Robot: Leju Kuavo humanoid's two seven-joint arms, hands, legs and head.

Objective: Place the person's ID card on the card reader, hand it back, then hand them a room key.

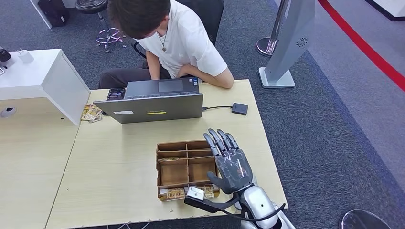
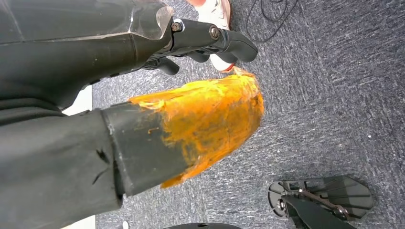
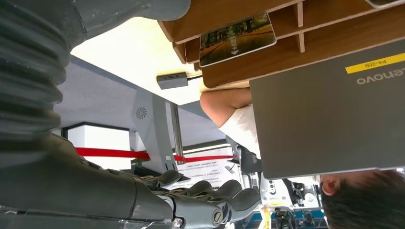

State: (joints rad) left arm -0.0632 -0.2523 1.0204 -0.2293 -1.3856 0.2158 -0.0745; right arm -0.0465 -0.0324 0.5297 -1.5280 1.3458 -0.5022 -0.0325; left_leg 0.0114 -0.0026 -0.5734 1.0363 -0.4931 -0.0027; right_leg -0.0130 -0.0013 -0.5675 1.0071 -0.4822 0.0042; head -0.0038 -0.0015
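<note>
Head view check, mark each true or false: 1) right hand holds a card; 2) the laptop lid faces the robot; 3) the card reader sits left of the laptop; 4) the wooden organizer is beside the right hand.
1) False: the right hand is open, fingers extended, holding nothing.
2) True: the laptop has its lid's back toward the robot.
3) False: the card reader lies right of the laptop, cabled to it.
4) True: the wooden organizer sits just left of the right hand.

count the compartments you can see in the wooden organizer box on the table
8. In the wooden organizer box: two small ones side by side along the far edge, two narrow slots below, the left one holding a card, then two larger ones beneath, then two at the front holding cards. The robot hand may hide more on the right.
</note>
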